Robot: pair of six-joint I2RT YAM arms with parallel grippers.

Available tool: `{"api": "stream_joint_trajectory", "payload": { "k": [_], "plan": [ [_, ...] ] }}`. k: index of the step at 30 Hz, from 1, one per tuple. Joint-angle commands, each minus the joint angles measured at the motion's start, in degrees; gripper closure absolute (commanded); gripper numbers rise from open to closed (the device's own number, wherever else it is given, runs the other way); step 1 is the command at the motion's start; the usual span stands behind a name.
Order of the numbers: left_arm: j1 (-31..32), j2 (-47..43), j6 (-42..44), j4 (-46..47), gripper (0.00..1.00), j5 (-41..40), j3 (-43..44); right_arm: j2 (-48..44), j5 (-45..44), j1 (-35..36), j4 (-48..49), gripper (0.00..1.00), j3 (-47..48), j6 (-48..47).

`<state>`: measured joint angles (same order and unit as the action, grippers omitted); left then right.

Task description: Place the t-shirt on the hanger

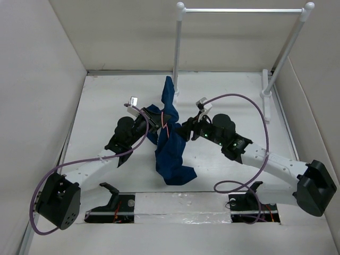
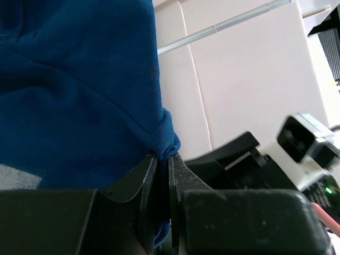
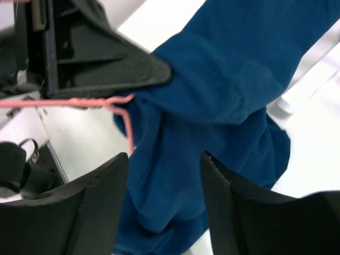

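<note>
The dark blue t-shirt (image 1: 171, 146) hangs crumpled between my two grippers, its lower end resting on the table. In the left wrist view the t-shirt (image 2: 74, 90) fills the left side. My left gripper (image 2: 163, 155) is shut on a fold of it, and shows left of the cloth in the top view (image 1: 150, 123). A short piece of the pink wire hanger (image 3: 121, 109) shows beside the cloth and the left gripper; the rest is hidden in the shirt. It also shows in the top view (image 1: 166, 129). My right gripper (image 3: 164, 155) is open, just right of the shirt (image 1: 183, 133).
The tall white rack (image 1: 241, 10) stands at the back right, its foot (image 1: 267, 98) on the table. White walls enclose the table on the left, back and right. Purple cables (image 1: 260, 114) loop over both arms.
</note>
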<state>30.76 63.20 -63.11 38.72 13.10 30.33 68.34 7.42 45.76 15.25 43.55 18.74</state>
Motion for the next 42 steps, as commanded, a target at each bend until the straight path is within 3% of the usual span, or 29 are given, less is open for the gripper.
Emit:
{"api": "stream_joint_trajectory", "payload": {
  "k": [1,11,23,25,30,37,42],
  "plan": [
    [0.26,-1.50,0.18,4.00,1.00,1.75,-0.79,0.92,8.21,-2.60,11.99,0.41,-2.06,4.02],
    [0.26,-1.06,-0.17,5.75,1.00,1.58,-1.94,3.03,10.07,-0.85,11.47,0.49,-1.36,5.16],
    [0.26,-0.71,-0.52,6.81,1.00,2.80,-2.03,7.33,9.28,-0.05,12.70,0.49,-1.01,7.01],
    [0.26,-0.45,-0.52,6.98,1.00,3.07,-2.02,7.86,9.19,-0.05,13.76,0.60,-0.92,7.36],
    [0.26,-1.23,-0.09,6.46,1.00,2.89,-2.38,6.82,7.35,-0.05,14.55,0.98,-1.18,7.89],
    [0.26,-0.98,0.71,5.14,1.00,2.54,-3.08,-0.91,2.43,-0.05,8.49,1.00,0.57,4.91],
    [0.26,-0.36,0.27,6.11,1.00,3.77,-3.26,-1.37,-3.02,-0.85,3.57,1.00,4.87,0.95]
  ]
}}
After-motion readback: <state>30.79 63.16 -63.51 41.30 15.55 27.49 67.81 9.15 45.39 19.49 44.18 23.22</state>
